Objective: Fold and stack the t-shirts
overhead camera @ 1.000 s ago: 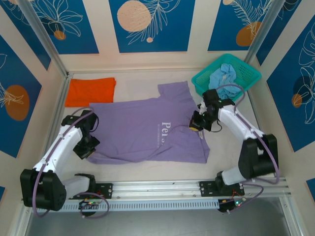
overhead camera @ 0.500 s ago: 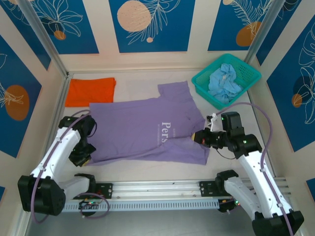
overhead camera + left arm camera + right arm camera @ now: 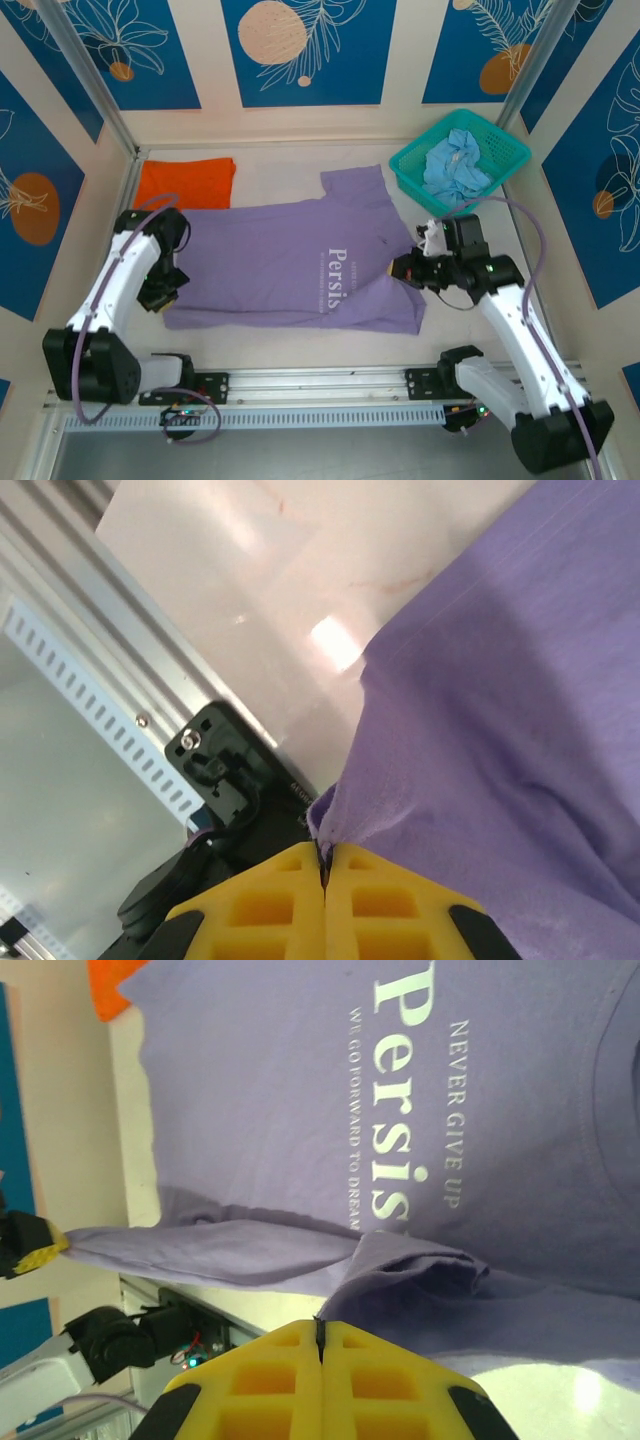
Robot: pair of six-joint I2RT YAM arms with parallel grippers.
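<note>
With my left gripper (image 3: 158, 295) and right gripper (image 3: 402, 270) both pinched shut on the near edge of the lavender t-shirt (image 3: 280, 260) spread mid-table (image 3: 285, 168), I'd raise both ends evenly and carry them toward the far edge so the fold runs straight.

- Top external: fixed high at the near side, looking down over the whole desk (image 3: 290, 165).
- Left wrist: close behind the left end effector (image 3: 325, 875), facing the purple t-shirt (image 3: 520, 730) edge.
- Right wrist: close, looking across that same shirt.
</note>
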